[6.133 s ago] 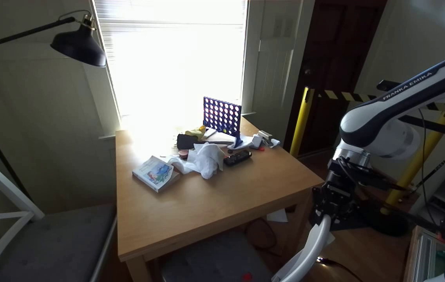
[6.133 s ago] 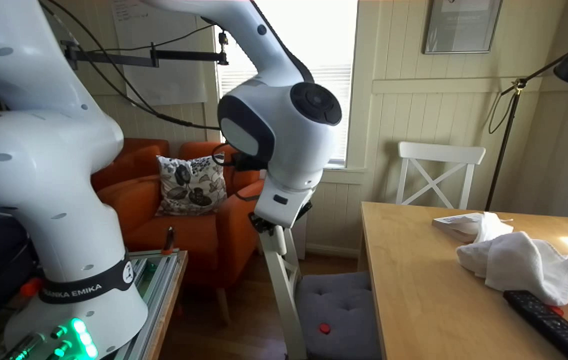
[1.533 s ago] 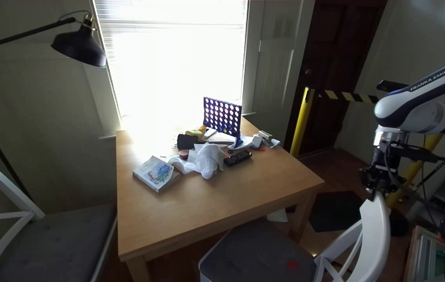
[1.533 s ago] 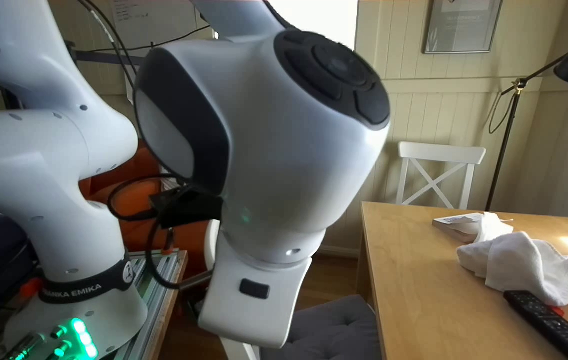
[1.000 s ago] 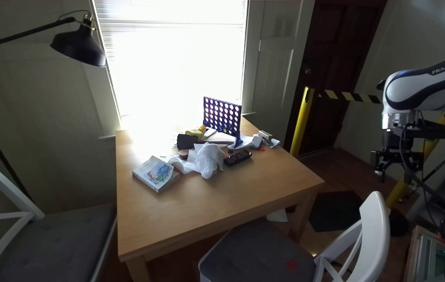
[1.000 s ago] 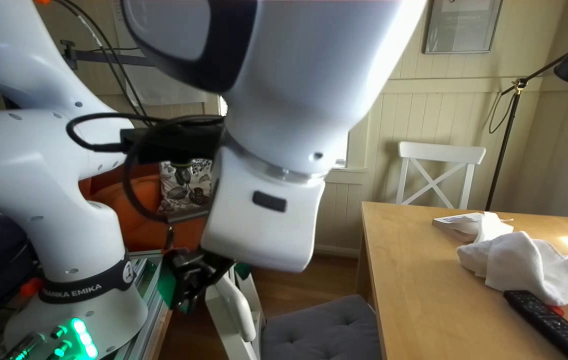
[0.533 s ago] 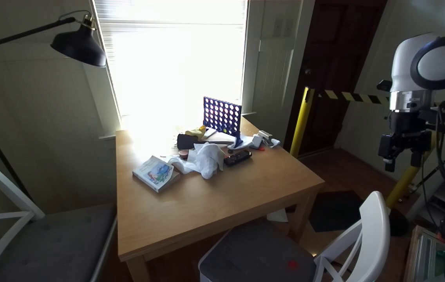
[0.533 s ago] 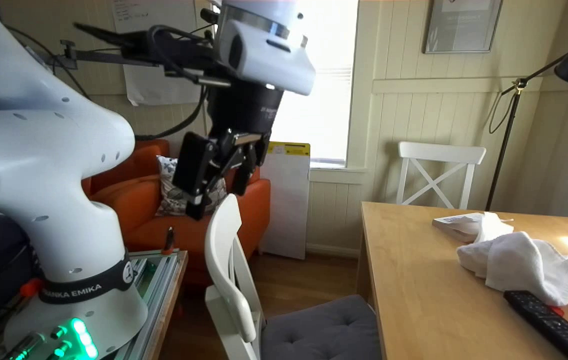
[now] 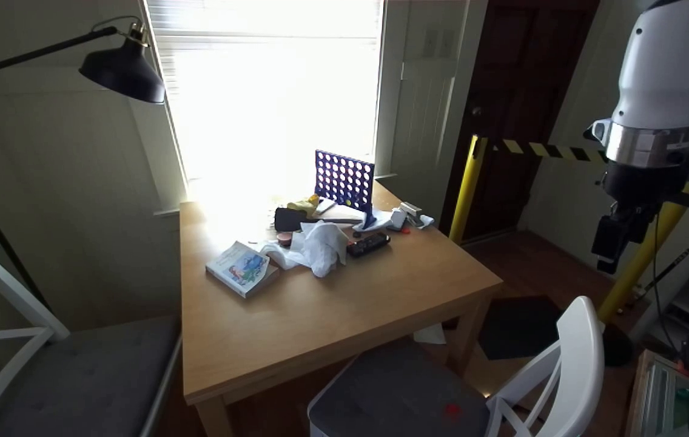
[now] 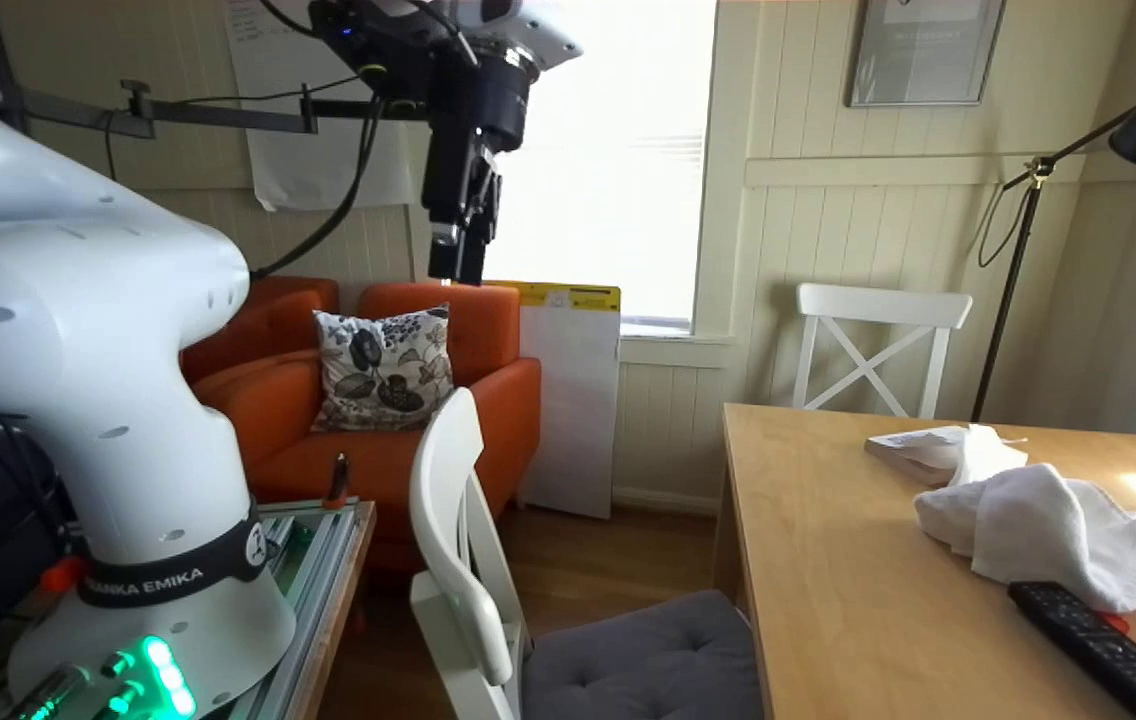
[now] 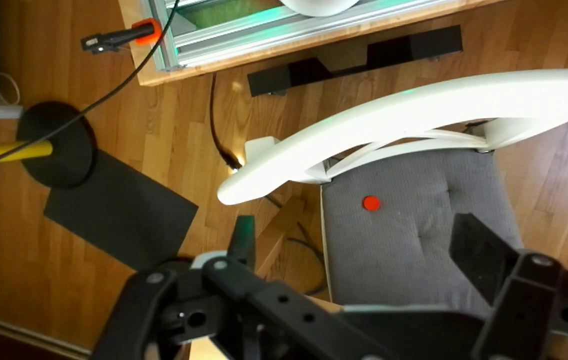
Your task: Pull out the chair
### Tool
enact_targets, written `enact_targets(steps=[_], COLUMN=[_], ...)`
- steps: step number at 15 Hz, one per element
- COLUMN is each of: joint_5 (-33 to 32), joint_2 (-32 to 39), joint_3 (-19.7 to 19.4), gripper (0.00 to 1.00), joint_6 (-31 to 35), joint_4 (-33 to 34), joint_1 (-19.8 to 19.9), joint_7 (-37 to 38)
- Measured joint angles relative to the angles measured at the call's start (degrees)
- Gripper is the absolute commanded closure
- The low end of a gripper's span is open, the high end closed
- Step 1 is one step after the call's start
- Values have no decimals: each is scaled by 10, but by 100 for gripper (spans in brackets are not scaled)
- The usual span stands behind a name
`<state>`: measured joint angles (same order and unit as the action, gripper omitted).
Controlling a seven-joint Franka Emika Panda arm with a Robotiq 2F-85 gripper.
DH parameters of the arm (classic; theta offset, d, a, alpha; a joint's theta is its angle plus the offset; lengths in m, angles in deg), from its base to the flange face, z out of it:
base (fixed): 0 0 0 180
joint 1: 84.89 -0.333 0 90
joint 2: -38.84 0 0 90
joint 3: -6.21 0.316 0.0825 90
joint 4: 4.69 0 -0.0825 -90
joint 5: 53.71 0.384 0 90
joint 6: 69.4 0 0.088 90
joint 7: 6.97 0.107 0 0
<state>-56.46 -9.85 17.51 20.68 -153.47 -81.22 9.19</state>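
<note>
The chair, with a white curved backrest [image 9: 582, 364] and grey padded seat [image 9: 402, 394], stands at the table [image 9: 344, 328]. Its backrest points away from the tabletop, and the seat's far part meets the table edge in both exterior views. Above the backrest [image 10: 443, 490], with a visible gap, hangs my gripper [image 10: 458, 262], pointing down. In the wrist view my gripper [image 11: 354, 225] is spread wide, nothing between its fingers [image 11: 244, 240]. Beneath them lie the seat [image 11: 414, 215] and, farther up the picture, the backrest [image 11: 389, 120]. Chair legs are mostly hidden.
A red disc [image 11: 371, 203] lies on the seat. The tabletop holds a book [image 9: 241, 269], a white cloth [image 9: 320, 249] and a remote [image 9: 369, 244]. Another white chair with an X back [image 10: 868, 340] stands by the wall. A yellow post [image 9: 469, 188] and an orange armchair [image 10: 368, 480] are nearby.
Earlier my gripper held the backrest and the seat sat farther under the table. The chair has since moved back from the table; my gripper let go and rose well above it.
</note>
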Motion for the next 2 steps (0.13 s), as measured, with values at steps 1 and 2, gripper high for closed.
enact_targets(steps=[1, 2], joint_5=[0, 0], joint_2=[0, 0], joint_3=[10, 14], gripper=[0, 0], joint_6=[1, 1], joint_4=[3, 4], joint_1=[-6, -8], joint_7=[4, 5])
